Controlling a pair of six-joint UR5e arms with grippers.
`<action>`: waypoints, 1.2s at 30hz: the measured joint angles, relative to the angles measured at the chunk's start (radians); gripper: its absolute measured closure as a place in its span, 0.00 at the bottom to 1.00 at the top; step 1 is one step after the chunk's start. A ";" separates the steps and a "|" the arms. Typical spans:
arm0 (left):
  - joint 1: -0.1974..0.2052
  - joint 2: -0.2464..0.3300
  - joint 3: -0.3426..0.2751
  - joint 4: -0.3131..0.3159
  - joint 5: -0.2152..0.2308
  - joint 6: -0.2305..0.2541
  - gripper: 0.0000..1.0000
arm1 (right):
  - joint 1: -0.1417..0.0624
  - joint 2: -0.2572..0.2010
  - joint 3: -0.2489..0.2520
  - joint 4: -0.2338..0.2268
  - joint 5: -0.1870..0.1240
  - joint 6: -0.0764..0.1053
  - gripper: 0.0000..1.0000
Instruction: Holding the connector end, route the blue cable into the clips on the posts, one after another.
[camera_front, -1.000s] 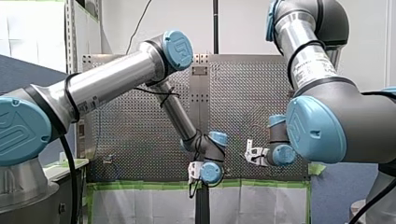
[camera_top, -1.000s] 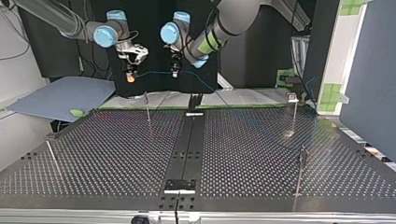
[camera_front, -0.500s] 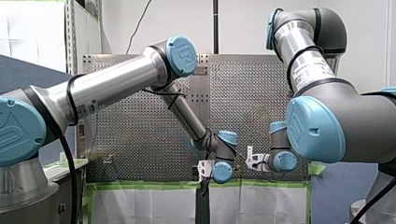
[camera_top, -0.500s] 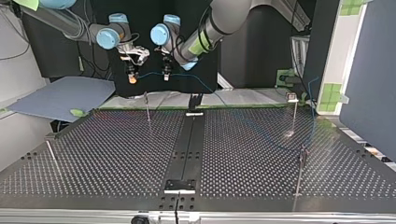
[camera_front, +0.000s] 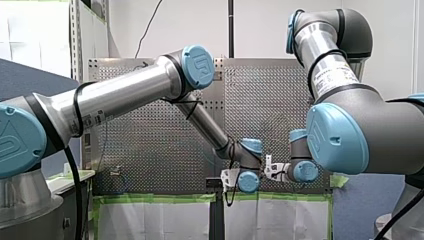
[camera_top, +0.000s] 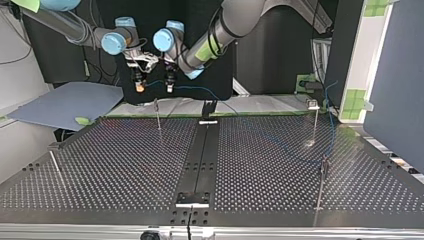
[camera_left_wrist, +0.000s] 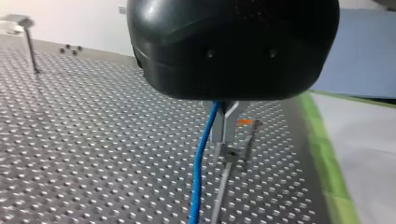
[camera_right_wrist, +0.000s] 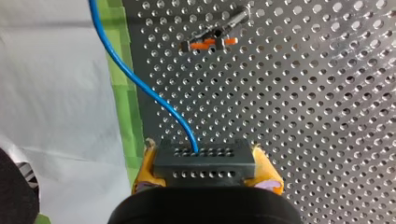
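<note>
My right gripper has its yellow pads pinched on the black, box-shaped connector, whose face carries rows of small holes, and the thin, glossy blue cable curves out of it over the green tape at the edge of the perforated metal table. My left gripper has its narrow metal fingers closed on the same cable, which hangs down beside a slim grey post bearing an orange clip
</note>
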 joint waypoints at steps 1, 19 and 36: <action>-0.001 0.000 0.005 0.004 -0.003 0.000 1.00 | -0.001 0.000 -0.001 -0.003 -0.002 0.001 1.00; -0.006 -0.048 0.027 0.057 0.000 0.020 1.00 | -0.072 0.067 -0.038 -0.020 -0.065 0.021 1.00; 0.021 -0.097 0.099 0.058 0.041 -0.010 1.00 | -0.111 0.075 -0.104 -0.009 -0.189 0.024 1.00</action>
